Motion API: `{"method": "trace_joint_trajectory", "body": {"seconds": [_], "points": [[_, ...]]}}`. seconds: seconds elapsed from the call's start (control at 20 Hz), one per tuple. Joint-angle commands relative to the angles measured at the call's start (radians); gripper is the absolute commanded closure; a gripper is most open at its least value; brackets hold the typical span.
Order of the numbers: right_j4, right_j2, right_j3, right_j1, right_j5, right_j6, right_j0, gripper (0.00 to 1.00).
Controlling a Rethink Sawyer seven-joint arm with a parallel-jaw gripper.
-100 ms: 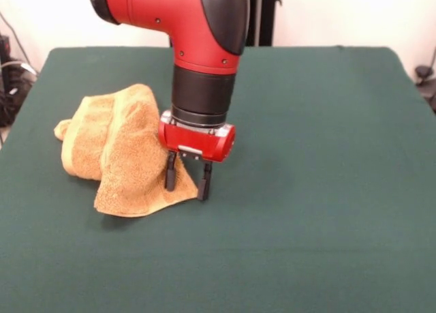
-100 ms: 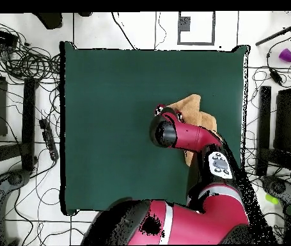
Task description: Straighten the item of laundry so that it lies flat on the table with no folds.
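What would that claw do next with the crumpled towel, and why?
Probably close on the corner and pull it outward. The open claw straddles the near corner of the towel, which lies folded and bunched on the green table.

This is a robotics lab or test room. A red and black robot arm (image 1: 204,54) stands over a large table (image 2: 109,128) with a dark green felt top, set on a pale floor. Around the table, black cables (image 2: 26,61) lie in loose tangles, and dark equipment boxes (image 2: 287,122) sit along the sides.
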Motion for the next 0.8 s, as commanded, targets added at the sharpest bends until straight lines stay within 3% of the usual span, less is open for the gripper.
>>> {"method": "trace_joint_trajectory", "body": {"seconds": [0.05, 0.35, 0.6, 0.8], "points": [[-0.006, 0.058, 0.083, 0.108, 0.056, 0.115, -0.002, 1.0], [-0.001, 0.053, 0.078, 0.112, 0.049, 0.123, 0.006, 1.0], [0.028, 0.121, 0.084, 0.114, -0.014, 0.17, -0.039, 1.0], [0.116, 0.055, -0.013, 0.136, 0.029, 0.216, 0.056, 1.0]]}}
